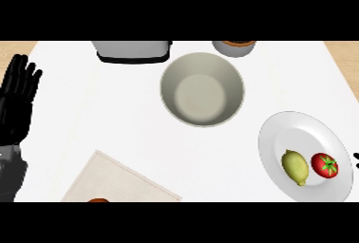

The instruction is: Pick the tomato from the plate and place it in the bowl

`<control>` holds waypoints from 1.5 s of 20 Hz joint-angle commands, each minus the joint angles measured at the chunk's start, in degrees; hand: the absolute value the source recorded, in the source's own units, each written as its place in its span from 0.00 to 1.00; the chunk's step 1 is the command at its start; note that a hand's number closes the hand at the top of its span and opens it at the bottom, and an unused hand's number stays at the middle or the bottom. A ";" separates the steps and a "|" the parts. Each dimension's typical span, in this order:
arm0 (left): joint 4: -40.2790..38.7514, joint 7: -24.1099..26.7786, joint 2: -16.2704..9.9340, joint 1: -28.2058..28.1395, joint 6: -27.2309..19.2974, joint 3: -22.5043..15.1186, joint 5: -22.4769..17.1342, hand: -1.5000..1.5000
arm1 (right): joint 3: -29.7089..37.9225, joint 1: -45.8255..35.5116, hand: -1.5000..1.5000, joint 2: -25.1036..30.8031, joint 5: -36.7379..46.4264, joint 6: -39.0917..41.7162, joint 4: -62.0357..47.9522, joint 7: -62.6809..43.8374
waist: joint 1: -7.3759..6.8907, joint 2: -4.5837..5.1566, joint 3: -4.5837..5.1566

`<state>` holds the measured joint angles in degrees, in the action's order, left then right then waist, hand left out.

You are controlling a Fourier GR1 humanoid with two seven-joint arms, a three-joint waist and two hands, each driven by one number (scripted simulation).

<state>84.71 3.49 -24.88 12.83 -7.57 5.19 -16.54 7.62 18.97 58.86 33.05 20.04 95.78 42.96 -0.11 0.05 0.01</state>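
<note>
A red tomato (pixel 325 165) with a green stem lies on the white plate (pixel 294 128) at the lower right, beside a yellow lemon (pixel 295 166). The beige bowl (pixel 202 88) stands empty in the upper middle of the white counter. My left hand (pixel 18 97) rests open at the left edge, fingers up, far from the plate. Of my right hand only a black tip (pixel 356 160) shows at the right edge, just right of the plate.
A grey toaster-like appliance (pixel 132 50) sits at the back, left of the bowl. A small cup (pixel 235 46) stands at the back right of the bowl. A beige cloth mat (pixel 116 180) lies at the lower left with a reddish object (pixel 98 200) at its lower edge.
</note>
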 commanded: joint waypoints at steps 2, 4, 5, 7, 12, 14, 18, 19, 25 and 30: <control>1.73 -3.05 -0.92 0.28 2.09 2.18 -0.80 0.50 | -3.06 -8.54 0.00 -4.22 4.20 2.93 -5.77 -1.37 | -0.36 -0.01 -0.02; -5.10 3.23 2.66 2.69 1.19 0.73 2.35 0.50 | -5.34 -8.72 0.00 -6.78 7.92 -0.03 -8.54 0.34 | 0.09 0.07 -0.01; 0.56 -1.93 0.70 0.41 0.91 1.34 1.24 0.50 | -6.78 -9.41 0.00 -8.42 11.29 -4.97 -14.23 2.43 | -0.41 0.03 -0.06; -2.02 3.75 3.45 -1.20 1.32 0.94 3.29 0.50 | -6.12 -10.70 0.00 -8.85 11.56 -1.75 -13.06 2.42 | -0.08 -0.01 -0.01; 2.02 -3.04 3.48 1.49 -0.22 1.25 3.78 0.50 | -6.61 -15.53 0.00 -11.54 13.76 -3.51 -21.48 7.61 | -0.06 -0.04 -0.03; -1.82 -1.81 2.83 3.70 1.55 1.80 3.86 0.50 | -9.90 -17.38 0.00 -14.64 15.75 -4.05 -18.86 4.75 | 0.02 0.02 -0.02; -2.03 -0.98 1.14 1.67 5.00 5.35 1.94 0.50 | -8.35 -18.45 0.00 -13.37 14.51 0.17 -17.23 5.68 | 0.07 -0.05 0.01; 3.49 -4.49 2.71 -0.01 2.49 3.90 3.24 0.50 | -7.29 -15.73 0.00 -13.29 16.10 -3.97 -20.58 9.20 | 0.08 -0.10 -0.02; -1.55 -0.96 5.89 3.07 1.74 3.05 6.71 0.50 | -6.99 -20.03 0.00 -14.68 19.96 -3.05 -23.26 7.37 | 0.14 -0.03 -0.01; -2.85 -2.93 3.76 4.95 4.22 5.32 6.01 0.50 | -8.22 -25.12 0.00 -18.44 23.87 -6.55 -33.27 9.30 | -0.07 0.05 -0.03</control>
<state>84.79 0.71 -20.65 14.81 -4.05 9.78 -11.23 -0.31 -1.38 41.88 54.56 13.95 69.70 49.80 -0.07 0.02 -0.01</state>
